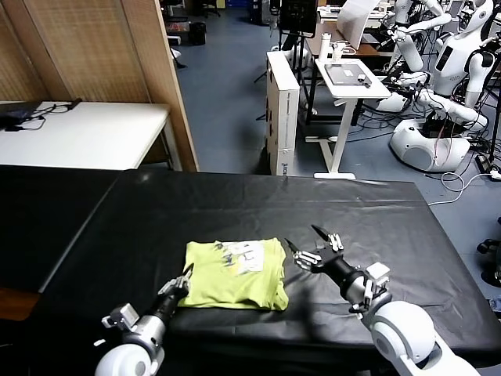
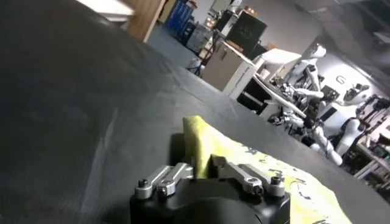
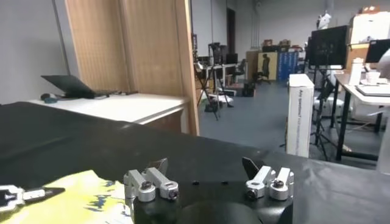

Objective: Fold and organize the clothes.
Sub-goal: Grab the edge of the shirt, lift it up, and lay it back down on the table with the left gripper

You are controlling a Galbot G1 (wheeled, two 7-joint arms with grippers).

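Head view: I see the folded T-shirt (image 1: pixel 236 273) at lower centre on the black worktop (image 1: pixel 258 207); my left gripper (image 1: pixel 185 280) pinches its left edge, and my right gripper (image 1: pixel 307 245) hovers spread just right of it.

Left wrist view: fingers (image 2: pixel 220 165) are clenched on yellow-green cloth.

Right wrist view: fingers (image 3: pixel 251 167) gape apart, holding nothing.

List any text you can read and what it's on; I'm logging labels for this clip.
None reads clearly.
T-shirt: white print with dark marks, too small to read.
White box past the table: dark vertical lettering on its side, too blurred to read.
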